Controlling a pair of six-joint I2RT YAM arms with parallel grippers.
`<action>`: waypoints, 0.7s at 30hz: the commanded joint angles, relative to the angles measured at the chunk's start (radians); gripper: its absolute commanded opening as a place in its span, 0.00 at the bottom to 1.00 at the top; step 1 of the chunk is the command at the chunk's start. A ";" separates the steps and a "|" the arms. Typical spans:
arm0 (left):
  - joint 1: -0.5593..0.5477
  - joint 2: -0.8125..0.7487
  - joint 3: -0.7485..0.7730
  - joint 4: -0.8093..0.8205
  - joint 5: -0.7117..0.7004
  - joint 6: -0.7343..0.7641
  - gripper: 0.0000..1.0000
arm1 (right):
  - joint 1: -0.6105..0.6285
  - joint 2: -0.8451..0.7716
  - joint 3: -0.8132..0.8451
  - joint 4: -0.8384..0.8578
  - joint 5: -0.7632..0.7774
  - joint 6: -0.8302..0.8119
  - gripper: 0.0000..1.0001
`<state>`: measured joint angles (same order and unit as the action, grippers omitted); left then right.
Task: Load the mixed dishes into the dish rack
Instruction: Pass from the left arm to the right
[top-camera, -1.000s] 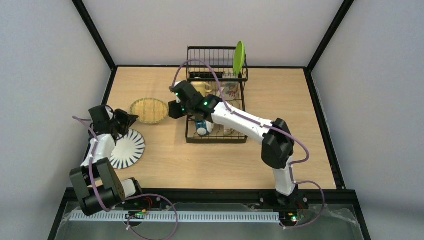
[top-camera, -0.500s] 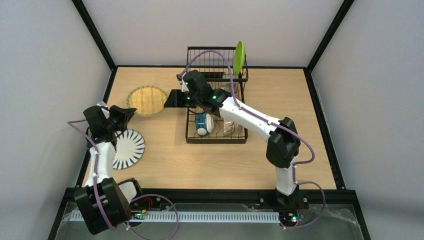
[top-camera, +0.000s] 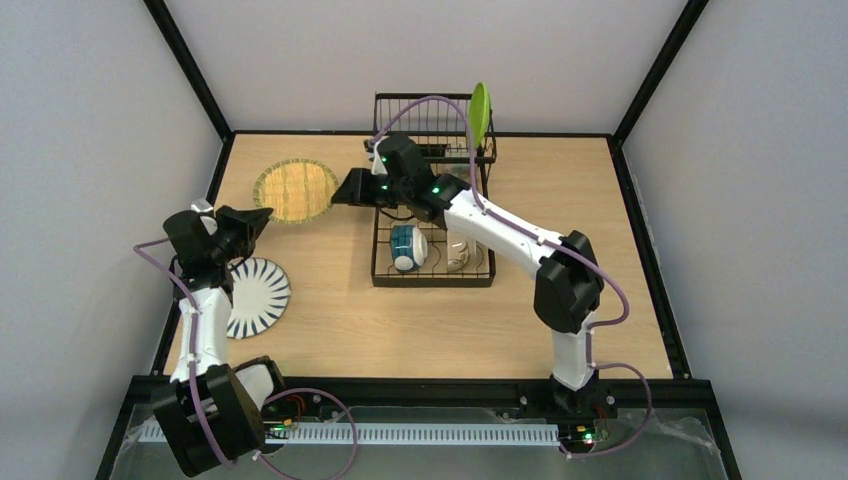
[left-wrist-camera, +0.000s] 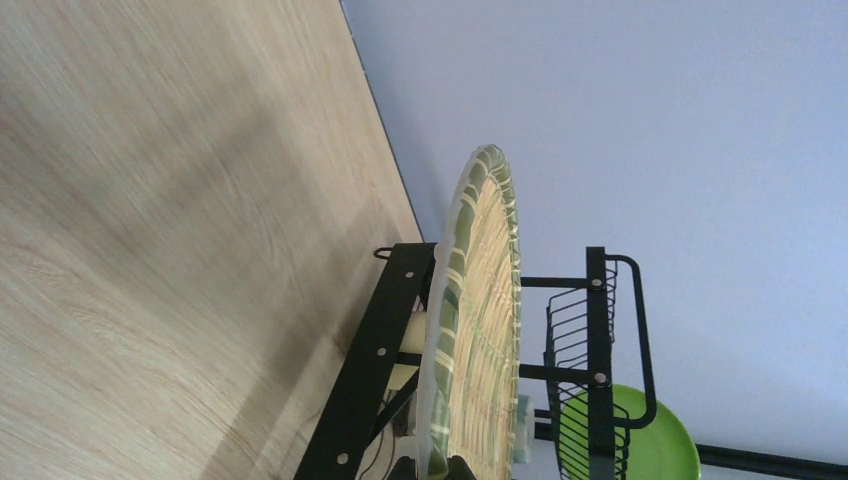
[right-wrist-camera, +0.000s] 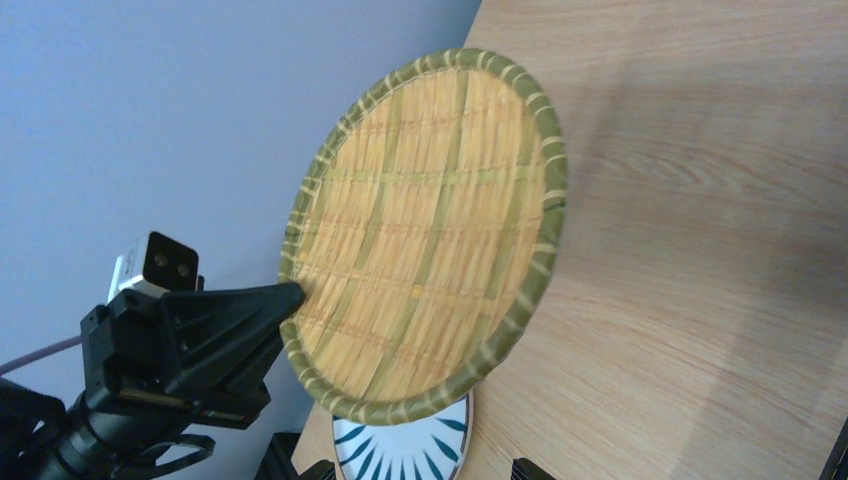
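Tan woven-look plate (top-camera: 295, 190) stands tilted on edge above the table (top-camera: 400, 330), left of the dish rack (top-camera: 430, 283), one rim pinched in our clenched left hand (top-camera: 262, 215). Our right hand (top-camera: 342, 194) hangs released, jaws wide, just beside the opposite rim. For a clean handover, we close the right hand fully over that rim before the left lets go, then steer the plate upright into a free slot.

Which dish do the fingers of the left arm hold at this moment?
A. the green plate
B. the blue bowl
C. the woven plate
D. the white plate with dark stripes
C: the left fingers pinch the rim of the woven plate, which is raised on edge, while the striped plate lies flat, and the green plate and the blue bowl sit in the rack.
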<state>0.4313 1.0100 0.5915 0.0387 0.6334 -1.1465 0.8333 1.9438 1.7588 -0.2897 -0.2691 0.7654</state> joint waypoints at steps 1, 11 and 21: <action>-0.002 -0.031 0.003 0.082 0.042 -0.055 0.02 | -0.036 -0.011 -0.036 0.080 -0.037 0.036 1.00; -0.020 -0.039 0.002 0.101 0.055 -0.081 0.02 | -0.060 0.038 -0.042 0.162 -0.110 0.074 1.00; -0.036 -0.052 -0.010 0.130 0.066 -0.112 0.02 | -0.063 0.074 -0.037 0.215 -0.149 0.098 1.00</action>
<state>0.4030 0.9867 0.5915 0.0990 0.6647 -1.2217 0.7715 1.9942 1.7237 -0.1200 -0.3912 0.8490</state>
